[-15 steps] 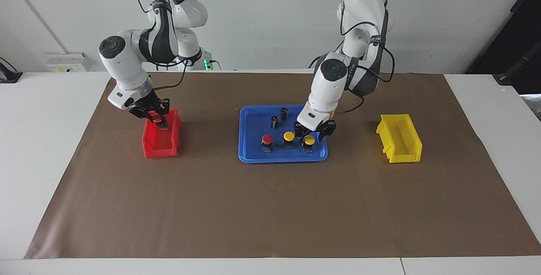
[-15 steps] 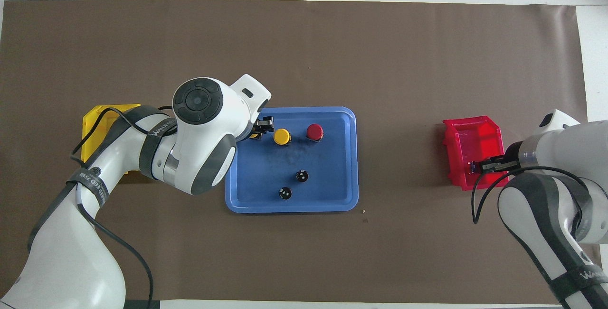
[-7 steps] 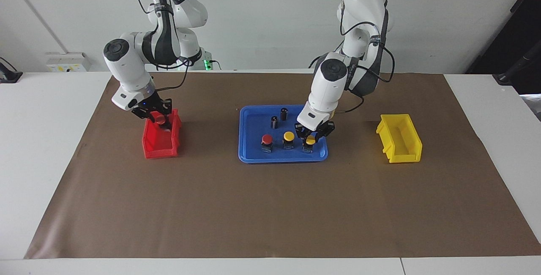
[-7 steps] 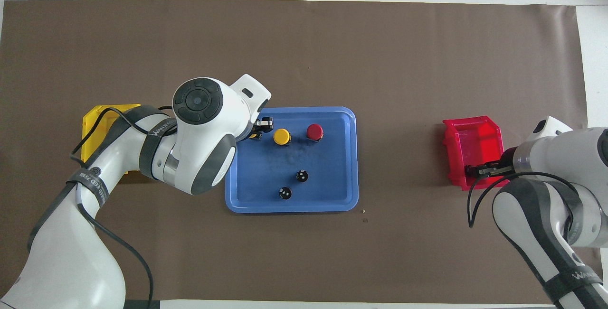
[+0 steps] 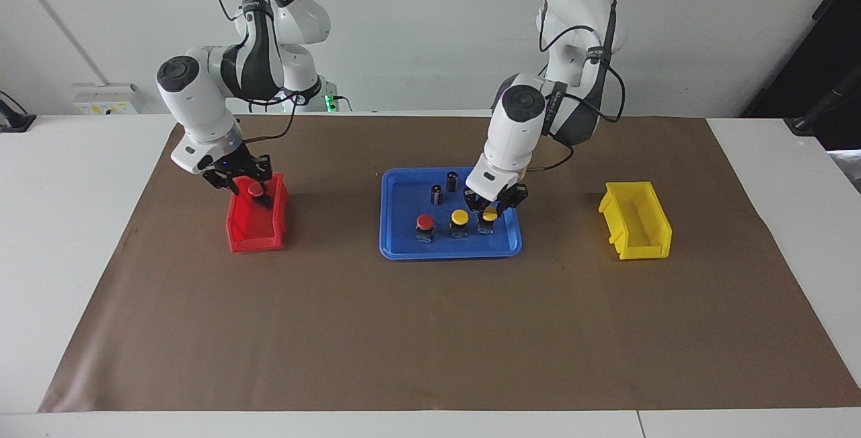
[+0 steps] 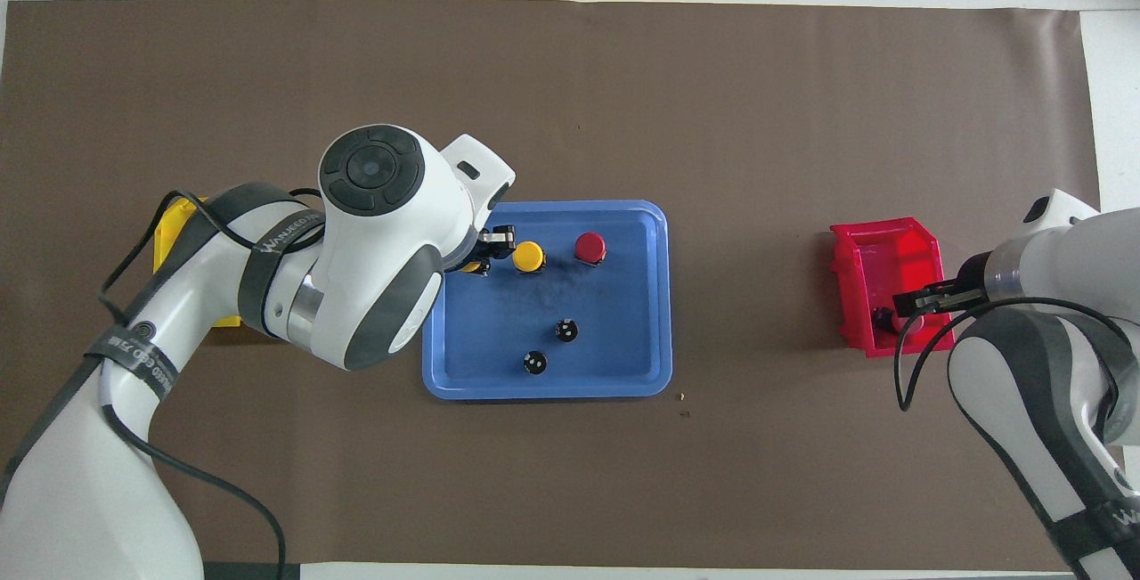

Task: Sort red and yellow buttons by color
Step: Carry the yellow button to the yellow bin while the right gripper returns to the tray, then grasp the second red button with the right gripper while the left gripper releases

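Our left hand [image 5: 490, 208] is clamped on a yellow button [image 5: 489, 215] above the blue tray [image 5: 397, 249], so we judge the lift toward the yellow bin [image 5: 635, 229] comes next. Our right hand [image 5: 243, 182] stands part-open over the red bin [image 5: 255, 228], a red button [image 5: 255, 190] just beneath it. One yellow button [image 5: 459, 217] and one red button [image 5: 424, 223] wait beside our left hand.

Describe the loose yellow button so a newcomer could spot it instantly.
Find the blue tray at mid-table. Three buttons line its edge farthest from the robots; it is the middle one. Yellow cap, no hand on it, unlike the yellow one beside it.
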